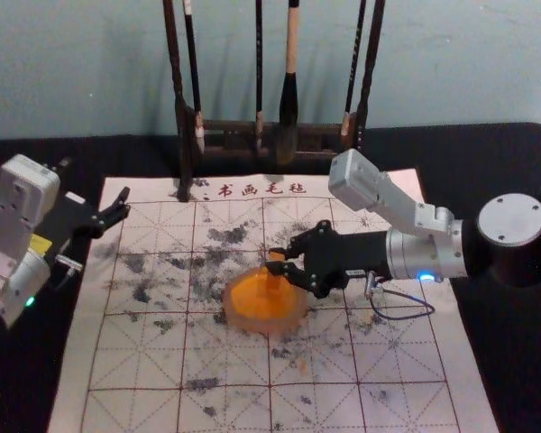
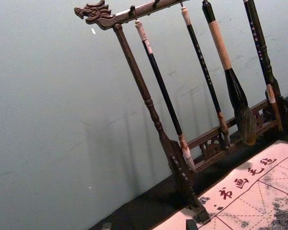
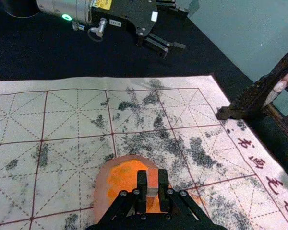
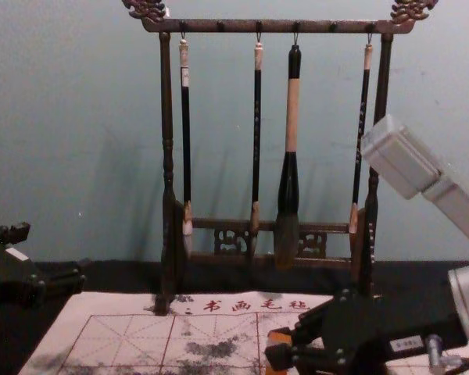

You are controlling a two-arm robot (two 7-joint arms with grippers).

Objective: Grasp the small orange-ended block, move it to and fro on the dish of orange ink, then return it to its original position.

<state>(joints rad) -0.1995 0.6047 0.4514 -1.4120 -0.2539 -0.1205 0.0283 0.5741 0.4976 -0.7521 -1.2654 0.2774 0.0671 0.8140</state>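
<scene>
Where the pinkish-white cloth mat [image 1: 135,370] with a dark red grid ran from the near edge, grey-black ink blots marked it. It lay on a black worktop [image 1: 36,379], which showed past its left and right edges.

Round dish [image 1: 252,326], pale pinkish rim, sat mid-mat, well in from left and right edges. Orange ink [image 1: 252,298] inside.

Right gripper [image 1: 275,262] was over the dish, its arm reaching in across the mat's right edge. Clenched on the block: fingers on either side of it. Small orange-ended block [image 3: 152,178], slim, grey band near its top, was roughly upright above the dish's far right part. Couldn't tell if its lower end touched ink.

Left gripper [image 1: 96,179] was parked by the mat's far left corner, raised, holding nothing, fingers spread.

Dark red characters [image 1: 261,189] ran along the mat's far edge. Dark carved wooden rack [image 4: 166,117] stood at that edge, one foot on the mat. Three thin dark-handled brushes [image 4: 256,141] and one thick black-and-tan brush [image 4: 291,117] hung from its top bar. Pale blue-green wall [image 4: 78,117] behind.
</scene>
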